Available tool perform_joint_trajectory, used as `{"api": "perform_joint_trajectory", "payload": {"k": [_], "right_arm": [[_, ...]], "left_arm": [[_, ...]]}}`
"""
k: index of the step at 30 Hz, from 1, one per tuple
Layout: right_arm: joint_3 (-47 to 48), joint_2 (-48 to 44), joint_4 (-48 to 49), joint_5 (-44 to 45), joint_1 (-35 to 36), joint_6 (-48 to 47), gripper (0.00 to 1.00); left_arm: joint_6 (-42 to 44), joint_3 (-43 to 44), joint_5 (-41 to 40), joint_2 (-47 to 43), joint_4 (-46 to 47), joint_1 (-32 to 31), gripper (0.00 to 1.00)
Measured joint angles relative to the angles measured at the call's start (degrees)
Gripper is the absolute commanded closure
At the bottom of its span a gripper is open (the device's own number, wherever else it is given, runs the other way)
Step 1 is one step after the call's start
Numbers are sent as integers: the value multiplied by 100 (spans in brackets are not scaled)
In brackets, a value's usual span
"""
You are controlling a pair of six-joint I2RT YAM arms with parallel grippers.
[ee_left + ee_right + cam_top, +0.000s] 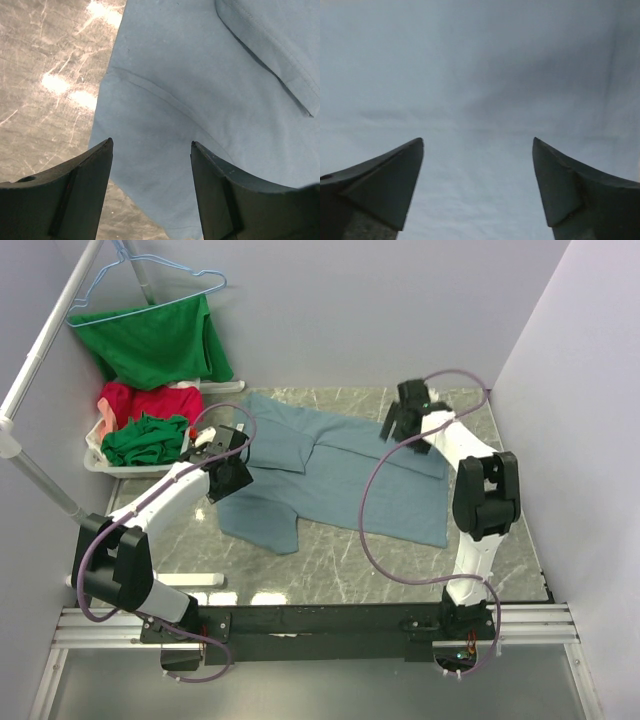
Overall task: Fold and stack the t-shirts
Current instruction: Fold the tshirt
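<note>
A grey-blue shirt (340,480) is spread, partly folded, on the table (330,575). The left gripper (151,143) is held over its left edge, the right gripper (477,140) over its far right corner; both claws are parted, nothing clamped

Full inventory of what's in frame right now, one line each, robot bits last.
blue shirt: 1, grey-blue, spread mid-table
hung shirt: 1, green, on the hanger, back left
red shirt: 1, red, crumpled in the bin
bin green shirt: 1, dark green, crumpled in the bin, in front of the red one
hanger: 1, pale blue wire, back left corner
bin: 1, white, left of the table
poles: 2, white-grey, along the left wall
table: 1, grey marble
left gripper: 1, black, open, over the blue shirt's left edge
right gripper: 1, black, open, over the blue shirt's far right part
</note>
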Motion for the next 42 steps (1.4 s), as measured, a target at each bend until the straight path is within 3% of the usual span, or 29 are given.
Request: {"api": "perform_joint_trajectory", "payload": {"k": [7,17,30,37,42], "right_arm": [[-1539,-96,105,-26,374,85,4],[-1814,-280,149,-79,511,221,9],[-407,638,-640,-15,459,369,12],[793,1344,-1316,-48,203,328,12],[1152,1543,-1565,-79,-79,173,13]], "left_arm": [[-127,-232,-46,-28,81,-9,31],[-146,-365,-50,-31,92,-9,31],[-175,-365,-87,-127,63,-9,31],[-175,-363,-105,-245,-48,-9,31],[-168,-363,-149,-337,-59,-9,31]]}}
